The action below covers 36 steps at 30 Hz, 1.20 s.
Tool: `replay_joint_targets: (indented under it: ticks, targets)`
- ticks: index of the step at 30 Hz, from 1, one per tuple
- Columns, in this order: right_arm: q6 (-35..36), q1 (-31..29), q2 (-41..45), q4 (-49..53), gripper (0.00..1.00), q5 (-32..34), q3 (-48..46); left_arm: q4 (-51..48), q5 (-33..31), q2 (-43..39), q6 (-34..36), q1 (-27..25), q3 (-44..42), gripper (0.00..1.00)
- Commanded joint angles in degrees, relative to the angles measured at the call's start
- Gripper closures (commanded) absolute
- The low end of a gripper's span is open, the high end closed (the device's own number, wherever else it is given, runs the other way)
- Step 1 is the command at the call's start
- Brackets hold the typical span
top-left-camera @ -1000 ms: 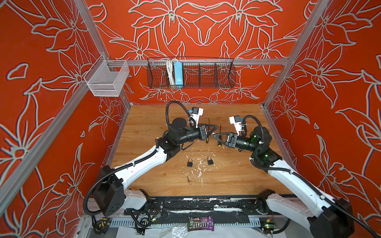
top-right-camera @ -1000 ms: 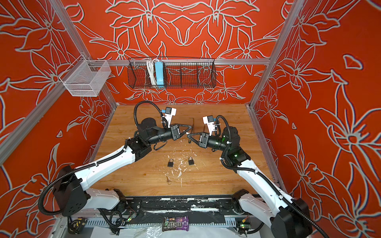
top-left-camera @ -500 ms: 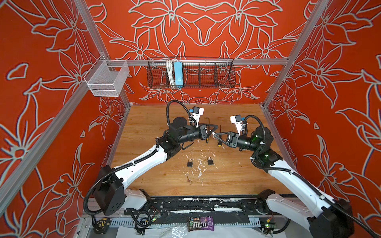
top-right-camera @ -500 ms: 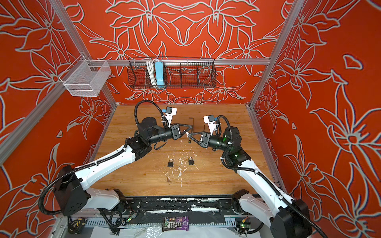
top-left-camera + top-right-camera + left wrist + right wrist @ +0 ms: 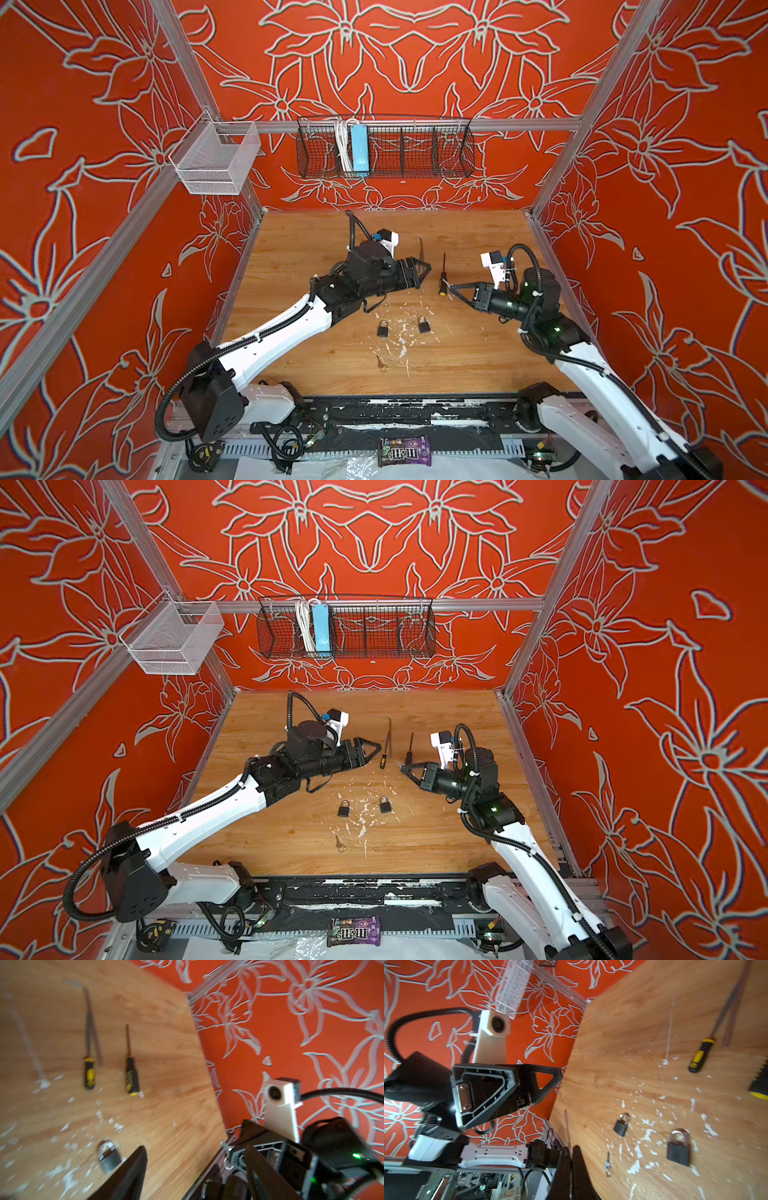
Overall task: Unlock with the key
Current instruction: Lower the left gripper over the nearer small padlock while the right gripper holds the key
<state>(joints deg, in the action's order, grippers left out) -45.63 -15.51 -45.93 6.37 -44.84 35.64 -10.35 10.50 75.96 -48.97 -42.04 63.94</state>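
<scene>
A: Left gripper (image 5: pixel 424 276) has backed off from the right gripper (image 5: pixel 450 286) since a second ago. Its jaws were closed then and are spread wide now, with nothing in them.
B: Right one?
A: Pinched tight on the key (image 5: pixel 226 1146). A thin bit of metal pokes out past the tips in the right wrist view.
B: Where's that key?
A: Held clear of the table (image 5: pixel 478 353), between the two arms. Two screwdrivers (image 5: pixel 382 760) lie there side by side, and it's just beside the handle of the one on the right.
B: Locks?
A: Left lock (image 5: pixel 382 329) and right lock (image 5: pixel 424 324) lie flat and apart among white flecks (image 5: pixel 401 336), nearer the robot base than both grippers. Shackles look shut.
B: More?
A: Spare key (image 5: pixel 380 363) lies flat on the wood, near the left lock on the base side. Left wrist view is blurry.
</scene>
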Motion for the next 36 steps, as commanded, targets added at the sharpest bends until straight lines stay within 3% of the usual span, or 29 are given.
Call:
replay_joint_targets:
  ticks: [1, 6, 17, 20, 25, 36]
  targets:
    - [5.1, 0.7, 1.3, 13.7, 1.00, 5.7, -1.7, -15.7, -6.7, 2.9, -2.7, -2.5, 3.5, 0.20]
    - [5.5, 0.8, 1.5, 17.6, 1.00, 9.1, -4.5, -25.4, -9.5, 9.7, -4.6, -5.2, 7.9, 0.18]
    - [6.6, 0.8, -1.5, 20.3, 1.00, 13.6, -6.2, -30.3, -10.4, 27.2, -8.8, -9.3, 17.9, 0.20]
    - [6.8, 0.9, -1.4, 20.0, 1.00, 14.7, -6.3, -33.6, -13.3, 31.9, -9.6, -10.7, 22.1, 0.20]
    - [7.6, 1.5, -1.6, 19.7, 1.00, 14.6, -6.6, -40.0, -17.9, 39.2, -10.1, -11.7, 29.1, 0.19]
    - [7.8, 4.1, -2.6, 18.4, 1.00, 12.3, -7.6, -44.8, -19.4, 48.5, -10.4, -12.8, 36.4, 0.19]
